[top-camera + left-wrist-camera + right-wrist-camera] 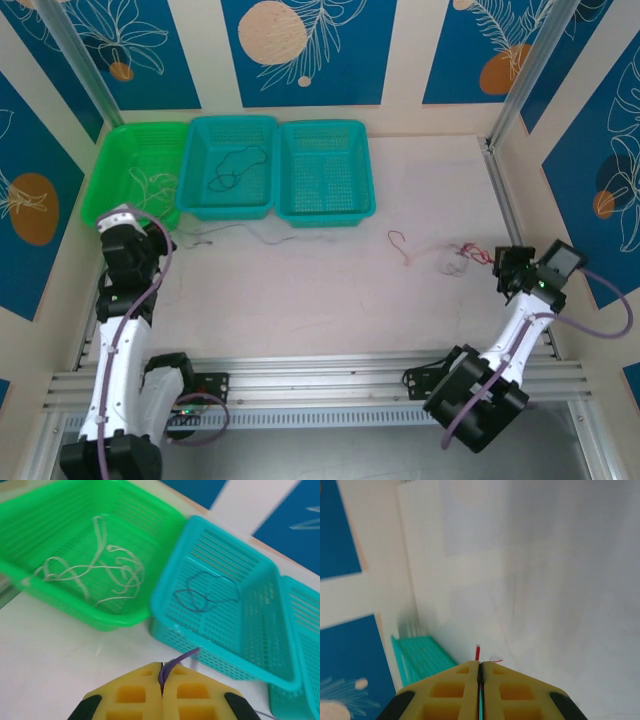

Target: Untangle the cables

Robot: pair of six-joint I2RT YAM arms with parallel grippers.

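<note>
Since the cables seem to be sorted by colour, a whitish cable (100,565) is laid loose in the green basket (100,185) and a black cable (205,592) in the middle teal basket (228,210). Both are set along the worktop's (330,300) far edge towards its left corner, with a third basket (325,215) placed beside them. The left pincer (162,669) is shut on a thin dark strand (179,658) just in front of the baskets, probably for dropping in. The right pincer (479,666) is clamped on the red cable (477,653) near the right edge, where a pale tangle (455,264) is caught with it, presumably so it can be drawn free. The worktop is pale and matte, and it is enclosed by blue leaf-patterned panels (330,40).
</note>
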